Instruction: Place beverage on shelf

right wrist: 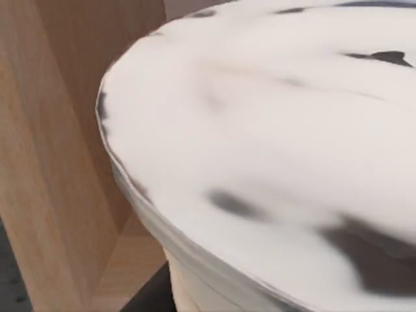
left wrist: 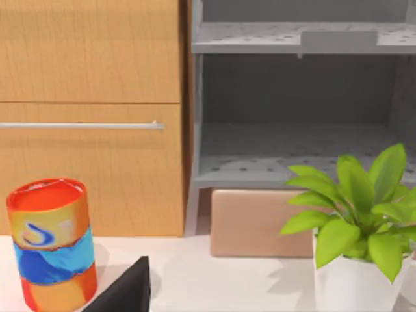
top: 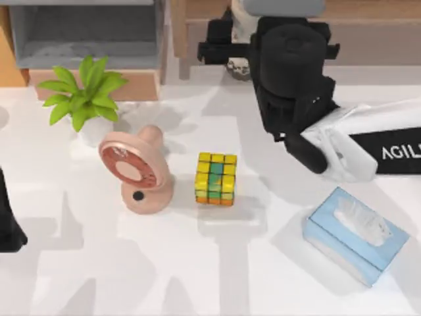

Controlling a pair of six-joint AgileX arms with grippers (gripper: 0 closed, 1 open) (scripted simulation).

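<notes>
My right gripper (top: 263,62) sits at the desk's far edge by the shelf (top: 368,10), apparently clamped on the milk tea cup (right wrist: 273,149). Thin plastic, top-heavy, slippery: hold mid-body, gently.

I work in a rendered home-like room, prob. a living or study corner. My white table (top: 79,263) carries household things: a green leafy plant in a white pot (top: 85,99), a pink round desk fan (top: 135,168), a multicoloured puzzle cube (top: 216,179) and a light-blue tissue box (top: 355,234). Behind stand an orange-wood cabinet with a metal drawer handle (left wrist: 91,117) and a grey open cubby w/ shelves (left wrist: 299,117).
</notes>
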